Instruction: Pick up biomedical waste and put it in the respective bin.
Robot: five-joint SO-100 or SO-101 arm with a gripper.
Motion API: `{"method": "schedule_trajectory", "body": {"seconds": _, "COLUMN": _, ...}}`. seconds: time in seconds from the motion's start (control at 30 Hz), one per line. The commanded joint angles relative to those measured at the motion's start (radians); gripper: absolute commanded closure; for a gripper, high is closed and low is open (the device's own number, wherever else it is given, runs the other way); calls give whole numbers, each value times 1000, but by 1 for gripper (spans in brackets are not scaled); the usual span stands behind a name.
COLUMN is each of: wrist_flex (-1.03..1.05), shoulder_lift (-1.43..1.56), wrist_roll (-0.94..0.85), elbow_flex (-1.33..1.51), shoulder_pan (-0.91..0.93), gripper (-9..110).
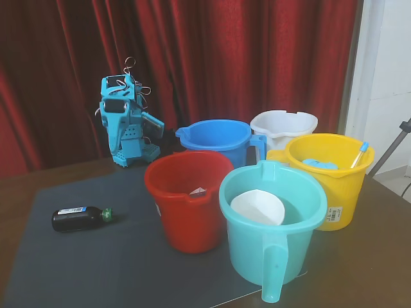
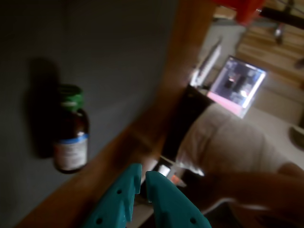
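bottle (image 2: 70, 128) left of pincer (image 2: 143, 176), apart

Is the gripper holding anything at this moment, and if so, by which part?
Nothing is held. The gripper has its jaws nearly together with nothing between them, and the medicine bottle lies on its side on the dark mat, untouched.

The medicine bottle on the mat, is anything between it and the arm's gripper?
Nothing visible. In the fixed view the medicine bottle lies alone on the dark mat, left of the red bucket; the gripper is apart from it.
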Motion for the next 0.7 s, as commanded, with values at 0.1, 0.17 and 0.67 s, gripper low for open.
{"method": "schedule_trajectory", "body": {"seconds": 0.1, "wrist_flex": 143, "shoulder_lift": -35, "wrist_roll": 2, "elbow_flex": -296, "shoulder_pan": 6, "gripper": 102}}
{"method": "schedule_trajectory", "body": {"seconds": 0.17, "wrist_flex": 236, "shoulder_lift": -87, "wrist_roll": 2, "elbow_flex": -400, "shoulder_pan": 8, "gripper": 102}}
{"method": "schedule_trajectory", "body": {"seconds": 0.67, "wrist_flex": 692, "shoulder_lift": -851, "wrist_roll": 2, "elbow_flex": -1124, "shoulder_pan": 87, "gripper": 101}}
